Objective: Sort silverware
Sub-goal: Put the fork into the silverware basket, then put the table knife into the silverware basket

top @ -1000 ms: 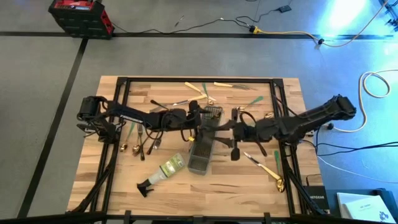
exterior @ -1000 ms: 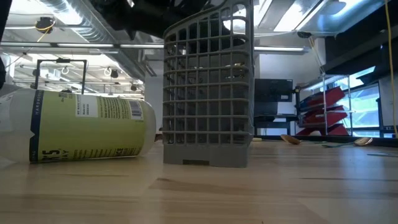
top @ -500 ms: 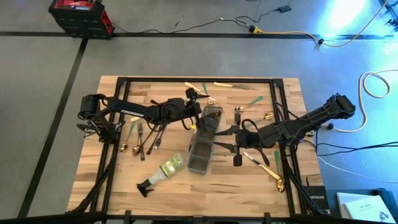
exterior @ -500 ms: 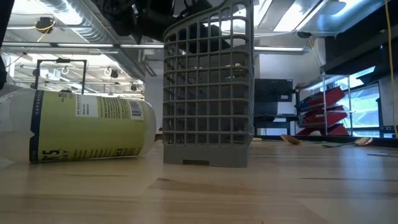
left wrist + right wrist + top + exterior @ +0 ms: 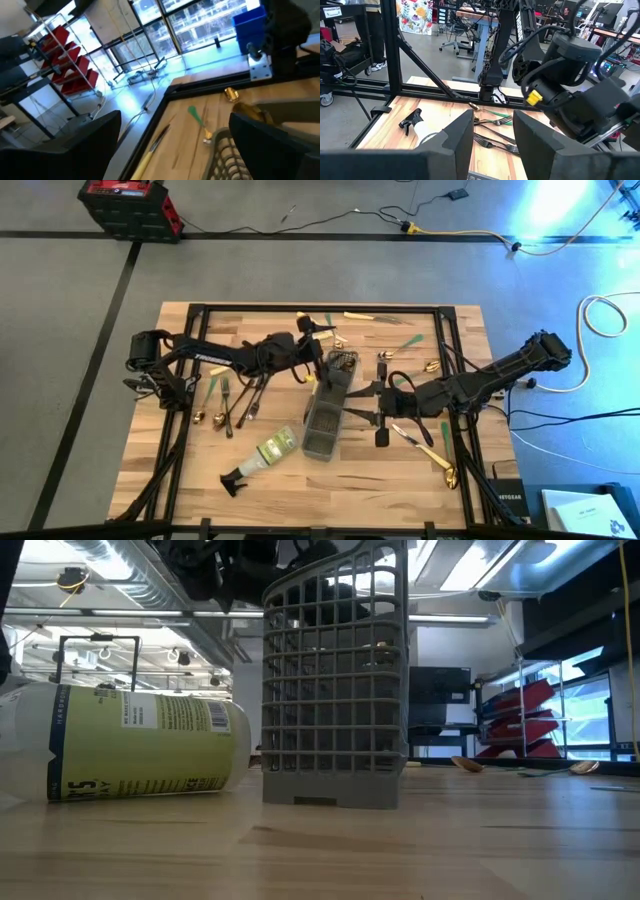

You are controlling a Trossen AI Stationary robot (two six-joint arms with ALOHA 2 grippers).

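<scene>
A grey mesh caddy (image 5: 325,408) stands mid-table, with gold pieces (image 5: 343,360) in its far end. Silverware lies loose around it. Forks (image 5: 228,398) lie to its left, a gold piece (image 5: 430,448) to its right, and more pieces (image 5: 350,317) along the far edge. My left gripper (image 5: 312,340) hovers level past the caddy's far left corner. It is open and empty in the left wrist view (image 5: 170,150). My right gripper (image 5: 352,405) hangs over the caddy's right side. A gap shows between its fingers (image 5: 492,135), with nothing in it.
A spray bottle (image 5: 262,452) lies on its side near the caddy's left, large in the low view (image 5: 130,745). A black frame rail (image 5: 300,308) runs along the far edge. Bare wood (image 5: 340,490) lies toward the near edge.
My left gripper has drawn away from the caddy's middle toward the table's far edge and rolled a little. It has stayed open and empty. The caddy and the bottle have kept still.
</scene>
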